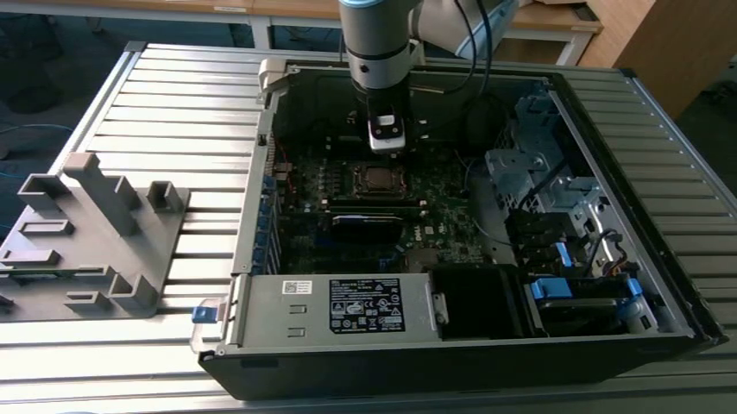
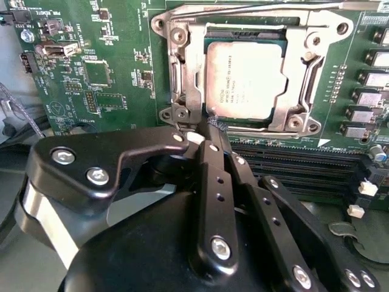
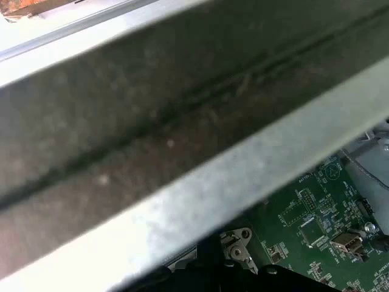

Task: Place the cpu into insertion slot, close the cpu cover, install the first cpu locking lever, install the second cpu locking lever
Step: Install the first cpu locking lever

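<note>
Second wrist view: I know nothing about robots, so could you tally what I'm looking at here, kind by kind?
chip, silvery, sitting in its socket: 1
metal cover frame around the chip: 1
green circuit board: 1
black hand of the robot, beside the frame's corner: 1
Total: 4

This looks like a robotics lab or assembly workshop. A ribbed aluminium worktop carries an open computer case lying on its side, its motherboard bared, with a grey moulded fixture on the exterior view's left. A robot arm reaches down into the case, and pale wooden desks stand at the far side.
</note>
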Controlling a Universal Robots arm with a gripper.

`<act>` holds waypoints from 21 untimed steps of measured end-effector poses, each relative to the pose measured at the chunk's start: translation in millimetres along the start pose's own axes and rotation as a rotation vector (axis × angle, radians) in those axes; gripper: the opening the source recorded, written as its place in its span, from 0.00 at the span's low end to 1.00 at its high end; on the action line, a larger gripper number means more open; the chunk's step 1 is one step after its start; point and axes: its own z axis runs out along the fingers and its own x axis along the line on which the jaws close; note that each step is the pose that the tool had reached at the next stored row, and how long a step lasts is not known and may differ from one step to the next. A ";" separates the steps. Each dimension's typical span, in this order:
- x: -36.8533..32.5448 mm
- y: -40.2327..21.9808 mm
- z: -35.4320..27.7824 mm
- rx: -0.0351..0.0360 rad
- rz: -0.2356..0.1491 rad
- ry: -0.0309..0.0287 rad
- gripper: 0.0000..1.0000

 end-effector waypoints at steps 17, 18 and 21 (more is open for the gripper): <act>-0.5 3.8 -9.5 -0.0085 0.002 0.0083 0.11; -0.4 3.8 -9.5 -0.0153 0.004 0.0120 0.11; -0.4 3.8 -9.4 -0.0256 0.006 0.0180 0.11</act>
